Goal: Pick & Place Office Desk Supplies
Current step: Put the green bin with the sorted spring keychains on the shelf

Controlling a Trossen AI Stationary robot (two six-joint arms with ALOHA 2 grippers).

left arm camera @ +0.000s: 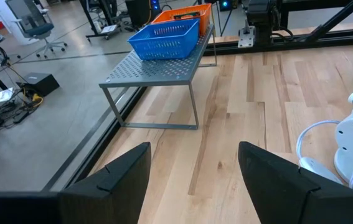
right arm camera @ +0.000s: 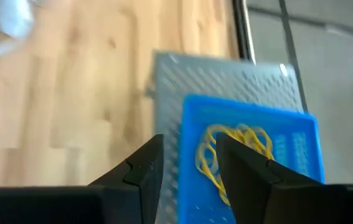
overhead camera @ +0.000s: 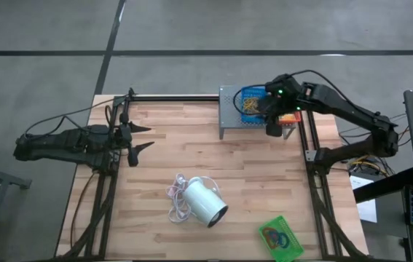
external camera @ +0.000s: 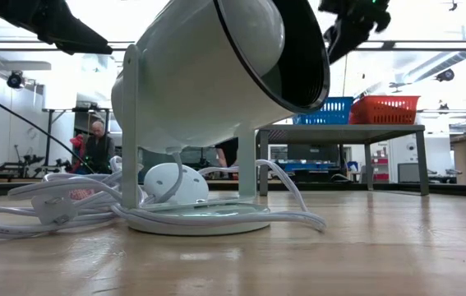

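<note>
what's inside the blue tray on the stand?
The blue tray on the grey perforated stand holds a tangle of tan rubber bands. The right gripper, fingers open, covers the tray's near part, so anything else there is hidden.

A blue tray (overhead camera: 251, 102) sits on the grey perforated stand (overhead camera: 229, 116) at the table's far edge, holding a tangle of tan rubber bands (right arm camera: 229, 155). Just beside it on the same stand sits a red tray (left arm camera: 192, 14) (it looks orange from the left wrist camera). A green tray (overhead camera: 281, 237) lies tilted near the table's front right corner, with small red and blue loops (overhead camera: 277, 236) inside it.
</note>
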